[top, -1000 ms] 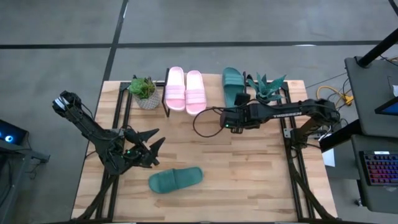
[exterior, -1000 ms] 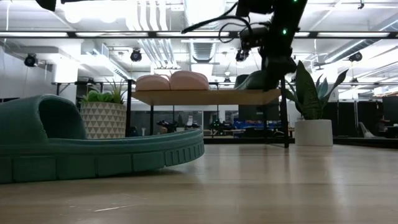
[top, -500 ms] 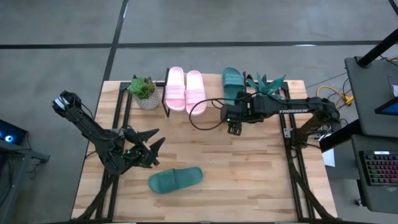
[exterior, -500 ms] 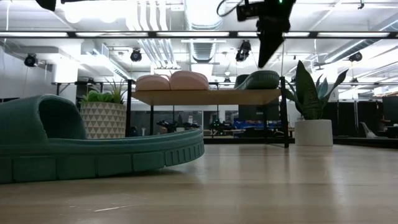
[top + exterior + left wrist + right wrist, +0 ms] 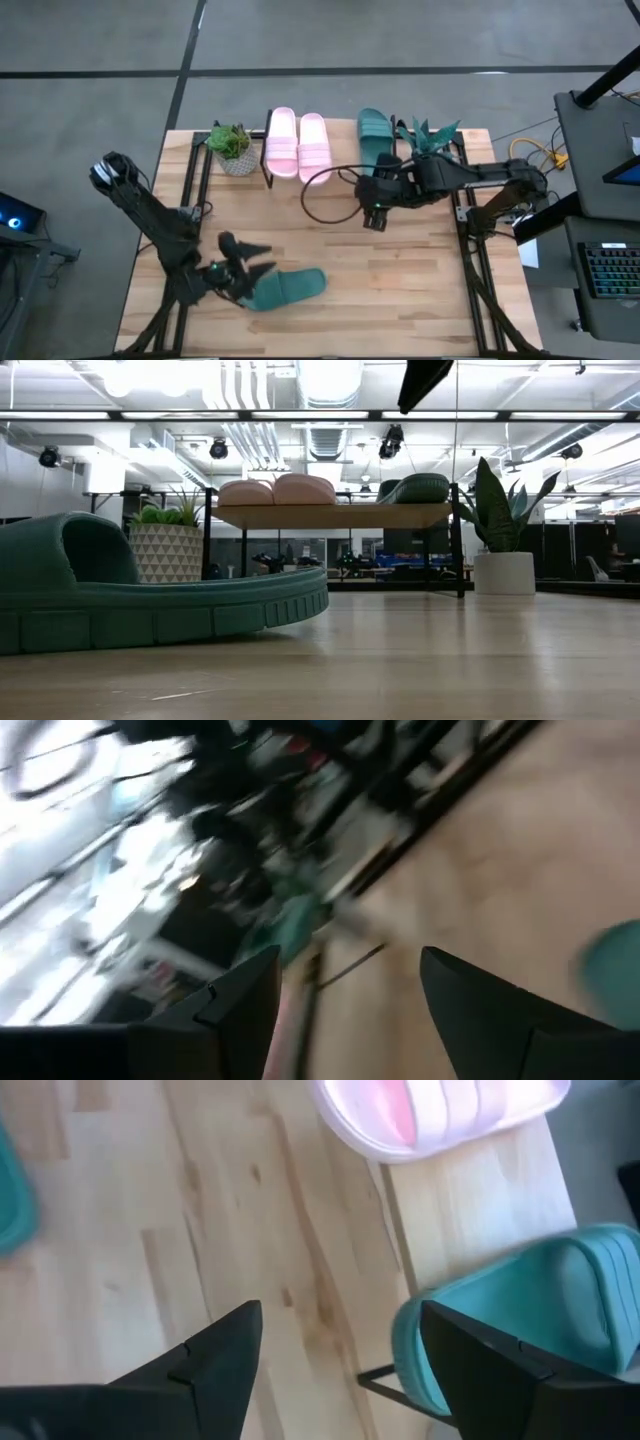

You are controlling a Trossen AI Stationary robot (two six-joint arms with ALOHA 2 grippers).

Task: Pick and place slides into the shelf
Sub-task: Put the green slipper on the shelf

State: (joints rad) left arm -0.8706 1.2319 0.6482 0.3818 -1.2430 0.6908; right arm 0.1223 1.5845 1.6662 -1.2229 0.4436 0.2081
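A light pink pair (image 5: 298,145) and one dark green slide (image 5: 375,135) lie soles down on the shelf (image 5: 343,150) at the table's far edge; the low view shows them on the board (image 5: 330,515). The other green slide (image 5: 287,288) lies sole down on the table near the near edge, large in the low view (image 5: 150,595). My left gripper (image 5: 260,259) is open, just left of and above that slide's toe end. My right gripper (image 5: 372,216) hangs open over the tabletop in front of the shelf; its wrist view shows the shelved green slide (image 5: 520,1320) beyond the fingers.
A potted plant (image 5: 232,148) stands left of the shelf and a spiky plant in a white pot (image 5: 432,138) right of it. A black cable (image 5: 322,195) loops from the right arm over the table's middle. Bare wood lies between the shelf and the loose slide.
My right gripper has risen from the green slide on the shelf and drawn back toward the near edge; the slide stays on the board. My left gripper has swung toward the near edge and to the right, nearing the loose green slide's toe end.
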